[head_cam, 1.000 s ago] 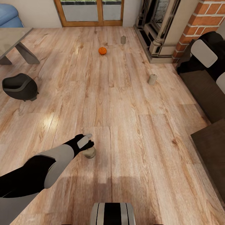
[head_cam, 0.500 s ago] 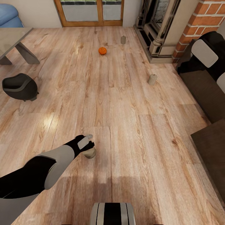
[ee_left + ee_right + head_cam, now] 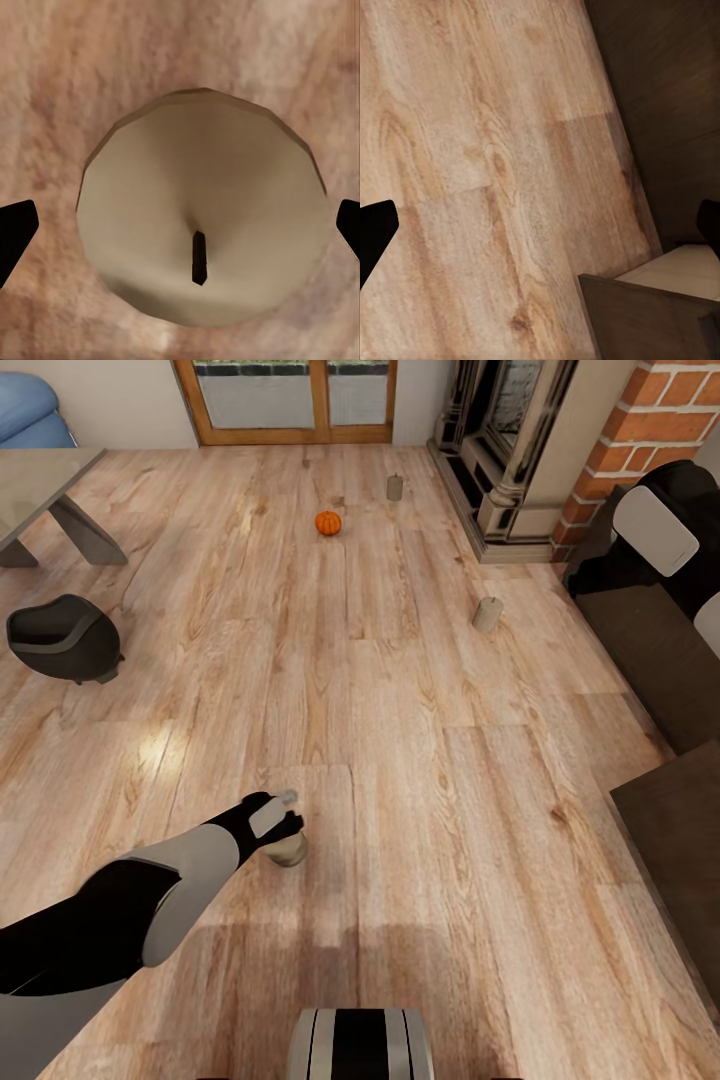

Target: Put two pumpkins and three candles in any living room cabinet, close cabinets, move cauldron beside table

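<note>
Your left gripper (image 3: 284, 830) sits over the nearest candle (image 3: 201, 244) on the floor (image 3: 420, 760), fingers (image 3: 15, 236) apart either side; right gripper spread above bare planks by the cabinet (image 3: 660, 319); pumpkin (image 3: 328, 523), two candles farther off.

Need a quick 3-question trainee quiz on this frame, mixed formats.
1. True or false: the pumpkin lies on the floor.
2. How many candles stand on the floor in the head view? A) one B) two C) three
3. Fill in: the left gripper is directly above a ____, jaws open either side of it.

Key: 1 true. 2 C: the near candle, the middle candle, the far candle. 3 candle.
</note>
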You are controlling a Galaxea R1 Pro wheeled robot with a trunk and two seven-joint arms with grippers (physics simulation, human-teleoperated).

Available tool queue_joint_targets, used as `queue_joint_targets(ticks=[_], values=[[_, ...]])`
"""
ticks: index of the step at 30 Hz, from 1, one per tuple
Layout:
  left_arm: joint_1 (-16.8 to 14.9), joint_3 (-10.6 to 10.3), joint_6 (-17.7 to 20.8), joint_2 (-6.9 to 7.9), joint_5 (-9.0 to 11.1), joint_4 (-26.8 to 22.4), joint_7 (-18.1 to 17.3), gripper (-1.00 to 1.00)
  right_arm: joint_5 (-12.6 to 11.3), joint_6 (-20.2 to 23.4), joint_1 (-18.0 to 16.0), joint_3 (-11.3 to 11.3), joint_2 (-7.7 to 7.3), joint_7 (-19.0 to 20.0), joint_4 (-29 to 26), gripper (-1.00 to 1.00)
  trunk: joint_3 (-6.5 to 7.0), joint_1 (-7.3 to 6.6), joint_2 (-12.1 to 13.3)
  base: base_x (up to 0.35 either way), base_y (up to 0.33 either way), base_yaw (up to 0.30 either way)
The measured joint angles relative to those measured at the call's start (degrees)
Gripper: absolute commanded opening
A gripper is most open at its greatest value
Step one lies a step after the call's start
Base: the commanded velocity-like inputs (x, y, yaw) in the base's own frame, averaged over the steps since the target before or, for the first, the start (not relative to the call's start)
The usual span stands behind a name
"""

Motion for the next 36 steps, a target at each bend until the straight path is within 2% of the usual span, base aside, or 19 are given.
queue_joint_targets(ticks=[27, 33, 36], values=[[0.00, -0.01, -0.05, -0.13, -0.02, 0.00, -1.14, 1.00, 0.02, 0.00, 0.02, -0.02, 0.00, 0.00, 0.00, 1.00, 0.00, 0.00, 0.00, 0.000, 0.000, 0.000], [0.00, 0.07, -0.14, -0.11, 0.02, 0.00, -1.22, 1.00, -0.06, -0.01, 0.05, 0.00, 0.00, 0.00, 0.00, 1.00, -1.32, 0.16, -0.08, 0.000, 0.000, 0.000], [0.00, 0.01, -0.16, -0.06, -0.01, 0.00, -1.22, 1.00, 0.03, 0.00, 0.07, 0.01, 0.00, 0.00, 0.00, 1.00, -1.33, 0.15, -0.08, 0.000, 0.000, 0.000]])
